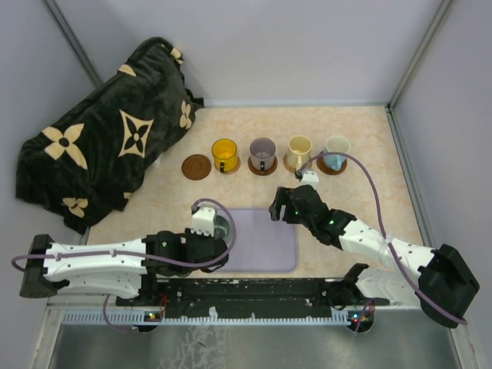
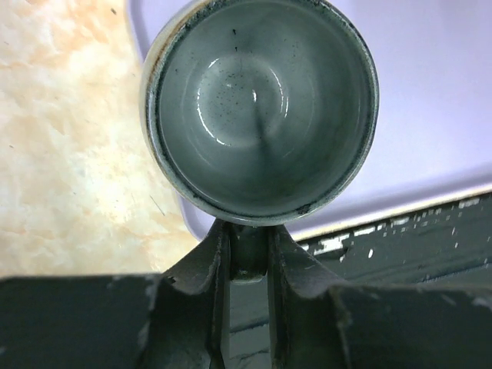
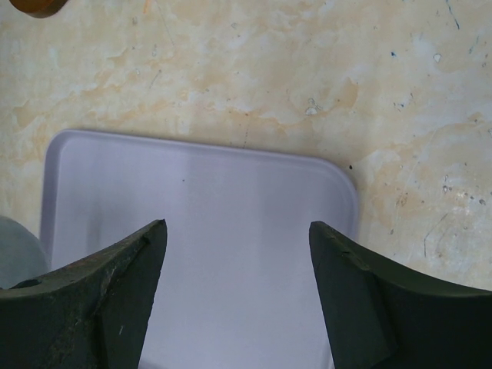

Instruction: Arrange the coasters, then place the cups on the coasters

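Note:
The grey-green cup [image 2: 261,108] is held up over the left edge of the lavender tray [image 1: 265,240]. My left gripper [image 2: 247,231] is shut on its handle, which sits between the two fingers. In the top view this cup [image 1: 221,225] shows just past the left gripper [image 1: 215,231]. Along the back, a dark coaster [image 1: 197,166] lies bare. Beside it, the yellow-orange cup [image 1: 224,154], mauve-grey cup [image 1: 263,154], cream cup [image 1: 298,151] and white-and-blue cup [image 1: 337,152] each stand on a coaster. My right gripper [image 3: 237,231] hangs open over the tray's far right part, holding nothing.
A black blanket with tan flowers [image 1: 108,138] is heaped at the back left. Grey walls close in the back and both sides. The tray [image 3: 231,184] fills the middle of the near table. A brown disc edge [image 3: 34,6] shows in the right wrist view's top left corner.

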Available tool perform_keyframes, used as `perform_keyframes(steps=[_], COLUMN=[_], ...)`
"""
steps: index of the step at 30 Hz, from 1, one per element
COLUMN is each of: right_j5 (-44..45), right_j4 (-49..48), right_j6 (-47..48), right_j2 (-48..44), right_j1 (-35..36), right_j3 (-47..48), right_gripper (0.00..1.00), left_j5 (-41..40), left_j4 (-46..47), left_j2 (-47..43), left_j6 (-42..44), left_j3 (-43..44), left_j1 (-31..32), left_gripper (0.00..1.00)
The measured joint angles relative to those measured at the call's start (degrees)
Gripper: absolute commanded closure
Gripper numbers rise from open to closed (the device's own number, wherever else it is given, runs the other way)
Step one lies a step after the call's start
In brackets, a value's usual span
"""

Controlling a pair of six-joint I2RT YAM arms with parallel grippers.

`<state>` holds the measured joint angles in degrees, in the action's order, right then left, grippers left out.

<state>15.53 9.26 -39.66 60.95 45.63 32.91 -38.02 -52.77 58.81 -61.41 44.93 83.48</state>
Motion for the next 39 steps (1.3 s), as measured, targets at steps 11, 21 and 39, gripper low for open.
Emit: perform_keyframes(steps=[11,21,39], right_j5=[0.46,2.08,3.8], right_j4=[0.46,2.54,4.66], right_j6=[-0.04,-0.61,-1.03], right_j2=[-0.61,-4.81,-5.62], right_j1=[0.0,0.0,0.0], right_j3=[-2.56,-3.3,-3.3], right_gripper=[0.25,0.25,0.25], left_j5=[-0.15,6.12,21.86], left_j4=[7.43,21.03,35.28], left_j2=[-6.91,1.77,22.71], left_j6=[15.52,32.87,42.29], left_j3=[-0.02,0.17,9.2], left_j1=[-22.27,-39.01,-61.48], left_gripper=[1.0,1.0,1.0])
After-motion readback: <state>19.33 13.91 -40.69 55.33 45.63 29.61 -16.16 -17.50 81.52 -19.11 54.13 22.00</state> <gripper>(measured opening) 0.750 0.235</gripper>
